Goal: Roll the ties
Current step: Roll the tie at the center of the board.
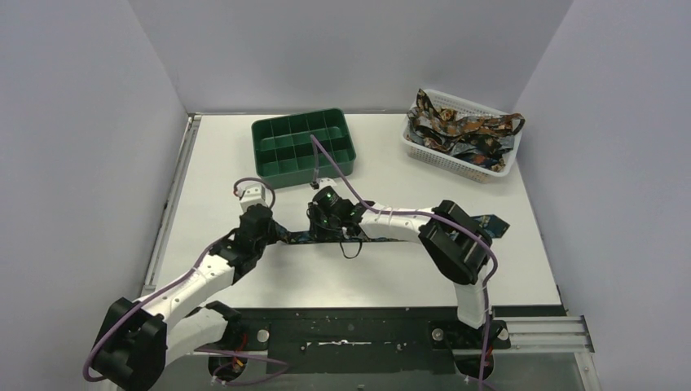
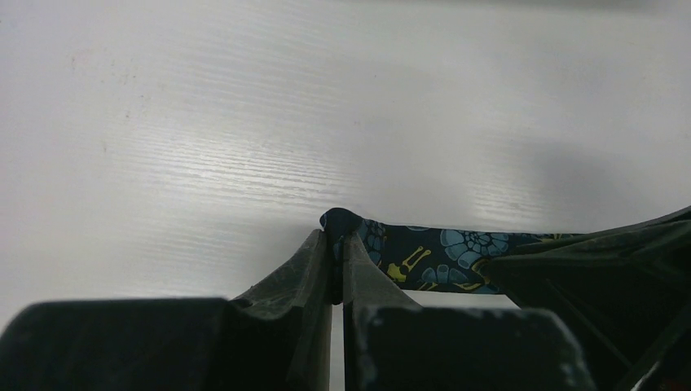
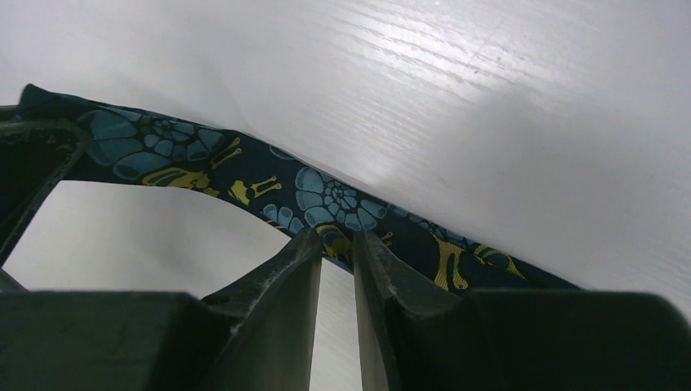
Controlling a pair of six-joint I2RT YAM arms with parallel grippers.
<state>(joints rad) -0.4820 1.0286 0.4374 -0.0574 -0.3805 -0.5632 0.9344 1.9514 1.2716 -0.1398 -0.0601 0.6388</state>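
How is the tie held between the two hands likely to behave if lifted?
Probably floppy: the tie curves slightly between left hand and right hand rather than running straight. Likely light: fingertip pinches alone hold it.

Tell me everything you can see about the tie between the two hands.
The tie is a long, narrow strip of dark navy fabric printed with blue shells and yellow snails. It runs nearly straight across the white table. The left hand pinches its folded end; the right hand pinches it farther along.
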